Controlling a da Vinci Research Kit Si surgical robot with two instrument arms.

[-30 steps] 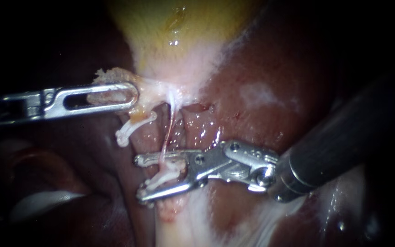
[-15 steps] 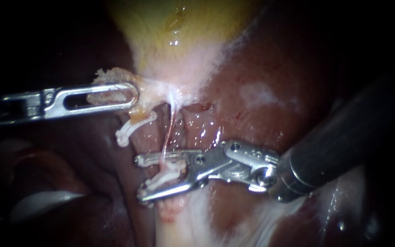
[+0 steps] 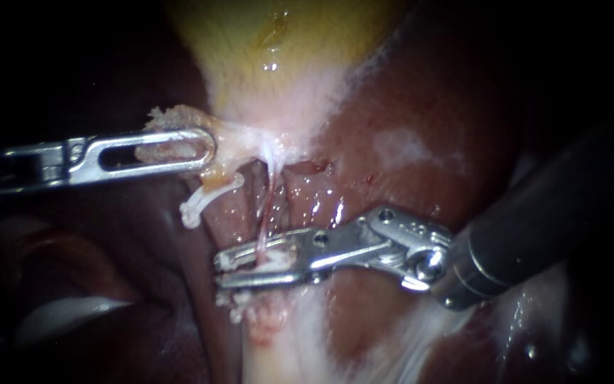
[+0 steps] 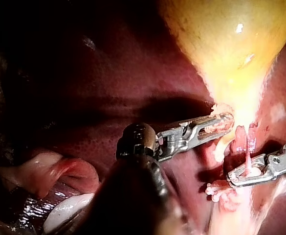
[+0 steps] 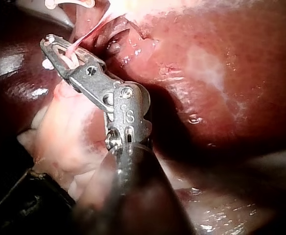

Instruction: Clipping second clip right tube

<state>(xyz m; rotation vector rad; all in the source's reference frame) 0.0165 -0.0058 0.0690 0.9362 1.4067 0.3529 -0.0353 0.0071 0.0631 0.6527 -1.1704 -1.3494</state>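
My right instrument [image 3: 223,269] comes in from the lower right, its jaws pressed together around the thin pink right tube [image 3: 266,206], with a white clip [image 3: 273,259] squeezed between them. The end of another white clip [image 3: 233,304] shows just under these jaws. My left instrument [image 3: 206,149] has its slotted jaws shut on pale tissue at the neck of the yellow gallbladder [image 3: 278,50]. A white clip [image 3: 204,199] sits on the left tube. In the right wrist view the right instrument [image 5: 52,49] pinches the tube [image 5: 86,34]. In the left wrist view the left instrument [image 4: 223,121] grips the gallbladder [image 4: 231,39].
Dark red liver [image 3: 406,142] lies around and behind the tubes. The right instrument's dark shaft [image 3: 534,227] crosses the lower right. Pale fatty tissue [image 3: 278,348] runs down below the clipped spot.
My right instrument's jaws, wide apart around the tube before, have closed onto it with the clip. Its wrist has lifted slightly. The left instrument has not moved.
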